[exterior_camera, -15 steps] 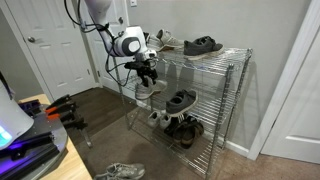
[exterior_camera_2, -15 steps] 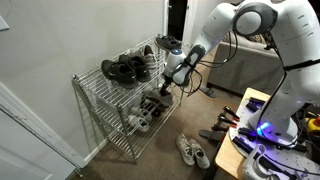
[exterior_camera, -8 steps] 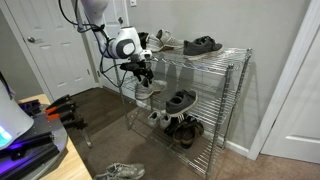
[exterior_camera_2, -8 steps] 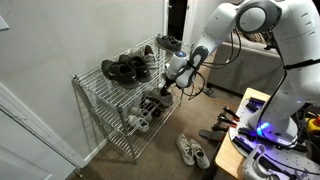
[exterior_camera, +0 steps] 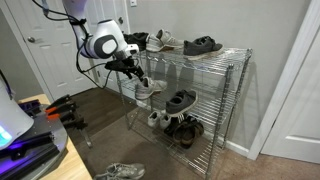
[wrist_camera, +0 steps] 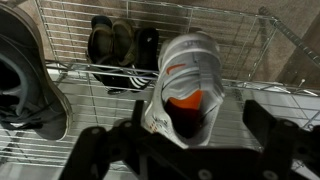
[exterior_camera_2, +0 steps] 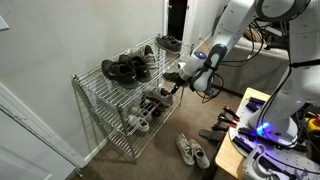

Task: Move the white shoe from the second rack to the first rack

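Observation:
The white shoe (exterior_camera: 147, 90) lies on the second rack (exterior_camera: 205, 98), the middle wire tier, at its end nearest the arm. In the wrist view the white shoe (wrist_camera: 185, 75) shows its orange lining, heel toward me, resting on the wire grid. My gripper (exterior_camera: 133, 69) is open and hangs just outside that end of the shelf, a little above the shoe and apart from it. Its fingers (wrist_camera: 190, 135) spread wide to either side of the heel. The first rack (exterior_camera: 232, 52), the top tier, carries several shoes. In an exterior view my gripper (exterior_camera_2: 177, 84) sits beside the shelf.
A black sneaker (exterior_camera: 203, 45) and other shoes (exterior_camera: 165, 40) sit on the top tier. Black shoes (exterior_camera: 180, 100) share the middle tier. Small white shoes (exterior_camera: 157, 118) stand on the lowest tier. A pair of shoes (exterior_camera_2: 190, 150) lies on the floor. A door (exterior_camera: 60, 50) is behind the arm.
My arm has drawn back from the shelf end, so the gripper is farther from the white shoe. The shoe has stayed on the middle tier.

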`<state>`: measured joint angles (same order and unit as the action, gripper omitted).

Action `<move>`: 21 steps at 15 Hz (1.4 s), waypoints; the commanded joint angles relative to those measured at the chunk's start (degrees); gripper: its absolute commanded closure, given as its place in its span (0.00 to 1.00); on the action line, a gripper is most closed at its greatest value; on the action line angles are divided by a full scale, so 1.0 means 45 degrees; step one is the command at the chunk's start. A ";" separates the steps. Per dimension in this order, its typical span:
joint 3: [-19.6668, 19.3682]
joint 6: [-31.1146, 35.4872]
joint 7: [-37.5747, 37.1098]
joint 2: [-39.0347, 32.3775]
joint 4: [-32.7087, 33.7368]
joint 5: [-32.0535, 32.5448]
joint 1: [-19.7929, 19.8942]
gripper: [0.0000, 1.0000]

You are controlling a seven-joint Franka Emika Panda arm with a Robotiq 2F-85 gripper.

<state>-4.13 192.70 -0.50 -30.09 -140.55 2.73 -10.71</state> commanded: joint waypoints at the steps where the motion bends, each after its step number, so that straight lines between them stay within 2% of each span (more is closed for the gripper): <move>1: 0.0298 -0.0150 0.0173 -0.0193 0.0196 -0.0211 0.0385 0.00; 2: 0.0607 -0.0676 0.0189 -0.0416 0.0985 -0.0037 0.0852 0.00; 4: 0.0846 -0.0321 0.0157 -0.0884 0.1253 -0.0037 0.1037 0.00; 6: 0.0921 -0.0376 0.0172 -0.1748 0.2164 -0.0062 0.1197 0.00; 9: 0.1051 -0.1115 0.0126 -0.2861 0.3318 -0.0095 0.1428 0.00; 15: 0.1421 -0.2332 0.0238 -0.4052 0.5092 -0.0034 0.2024 0.00; 16: 0.1443 -0.2462 0.0252 -0.4139 0.5237 -0.0029 0.2026 0.10; 17: 0.1501 -0.2504 0.0302 -0.4282 0.5417 -0.0002 0.2113 0.26; 21: 0.1559 -0.2756 0.0287 -0.4507 0.5802 -0.0027 0.2188 0.53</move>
<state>1.65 182.35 -0.49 -49.72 -116.63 2.69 -2.24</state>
